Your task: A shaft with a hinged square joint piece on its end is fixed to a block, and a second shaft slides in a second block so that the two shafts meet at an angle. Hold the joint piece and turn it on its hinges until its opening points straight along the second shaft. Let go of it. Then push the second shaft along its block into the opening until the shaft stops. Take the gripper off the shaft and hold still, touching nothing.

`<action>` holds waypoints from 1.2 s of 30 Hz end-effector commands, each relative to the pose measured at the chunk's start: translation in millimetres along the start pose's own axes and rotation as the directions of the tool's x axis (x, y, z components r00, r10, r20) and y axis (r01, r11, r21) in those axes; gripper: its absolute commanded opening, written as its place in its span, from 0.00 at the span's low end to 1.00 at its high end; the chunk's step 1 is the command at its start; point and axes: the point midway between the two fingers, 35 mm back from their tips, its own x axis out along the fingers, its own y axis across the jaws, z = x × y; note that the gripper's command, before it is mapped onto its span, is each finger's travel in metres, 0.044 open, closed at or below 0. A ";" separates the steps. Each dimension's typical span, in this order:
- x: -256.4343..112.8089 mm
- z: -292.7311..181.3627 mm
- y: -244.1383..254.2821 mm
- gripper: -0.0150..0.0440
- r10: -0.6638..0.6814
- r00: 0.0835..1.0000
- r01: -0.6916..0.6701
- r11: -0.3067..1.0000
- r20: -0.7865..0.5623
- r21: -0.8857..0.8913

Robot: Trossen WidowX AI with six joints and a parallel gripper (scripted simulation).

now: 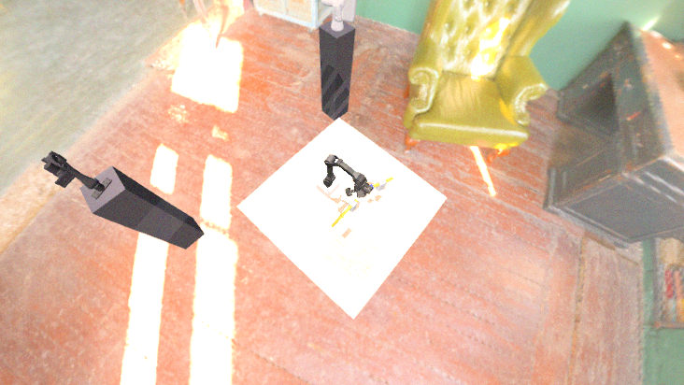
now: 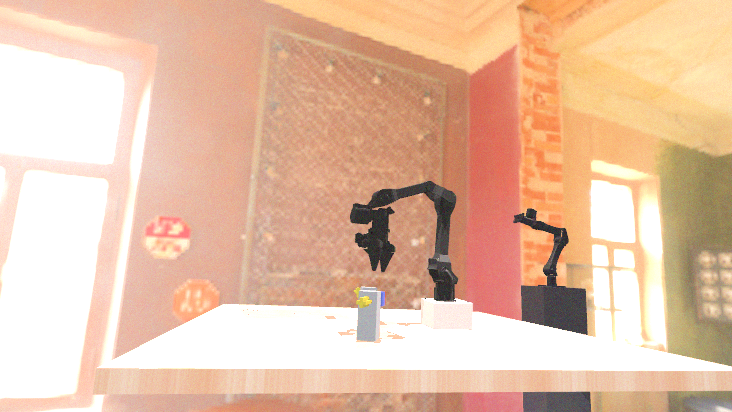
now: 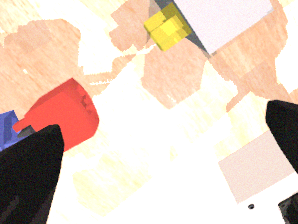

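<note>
The gripper (image 2: 379, 270) (image 3: 165, 116) is open and empty, pointing down above the joint. The red joint piece (image 3: 65, 115) is beside the left finger in the wrist view, its notched end facing right and slightly up. It is hinged to a blue part (image 3: 7, 130) (image 2: 382, 298) (image 1: 370, 186), partly hidden by that finger. The second yellow shaft (image 3: 169, 27) (image 1: 341, 217) sticks out of its block (image 3: 227, 17) (image 1: 354, 206), its end apart from the red piece. The first shaft (image 1: 389, 179) is in the other block (image 1: 380, 185). Whether opening and second shaft line up exactly, I cannot tell.
The arm stands on a white base (image 2: 446, 313) on the white table (image 1: 354, 287) (image 2: 256, 381). Dark pedestals with other arms (image 1: 143, 210) (image 1: 336, 71) stand beyond the table. A yellow-green armchair (image 1: 471, 107) is farther back.
</note>
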 end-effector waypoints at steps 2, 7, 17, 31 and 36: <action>2.4 0.2 -0.2 1.00 0.012 1.000 -0.011 0.984 -0.005 0.178; 4.3 0.6 -0.6 1.00 0.019 1.000 -0.015 0.945 -0.008 0.327; 8.0 1.5 -1.6 1.00 0.034 0.999 -0.019 0.801 -0.014 0.599; 13.3 2.5 -3.0 1.00 0.055 0.998 -0.007 0.477 -0.022 0.879; 14.5 2.8 -3.3 1.00 0.060 0.998 -0.001 0.380 -0.023 0.925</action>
